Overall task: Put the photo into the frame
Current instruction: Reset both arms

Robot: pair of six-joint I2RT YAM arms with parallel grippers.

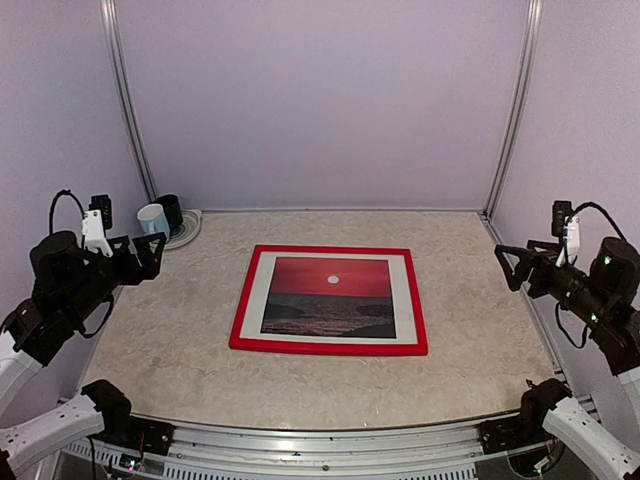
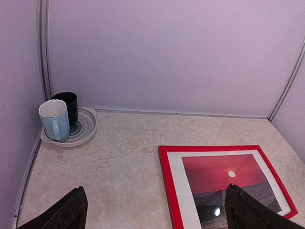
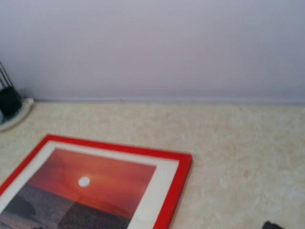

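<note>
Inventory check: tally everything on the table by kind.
Red rectangular picture frame: 1
Rectangular red sunset photo print: 1
White mat border: 1
Mugs, pale blue mug and black mug: 2
Pale grey plate: 1
Total: 6

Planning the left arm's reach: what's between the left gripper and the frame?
Only bare tabletop between the left gripper and the frame, shown in the top view.

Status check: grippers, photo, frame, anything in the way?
Open and empty, raised at either side: left gripper, right gripper. Lying flat, centre: the frame, with the photo showing inside it. Far-left corner: mugs on plate, well clear.
</note>
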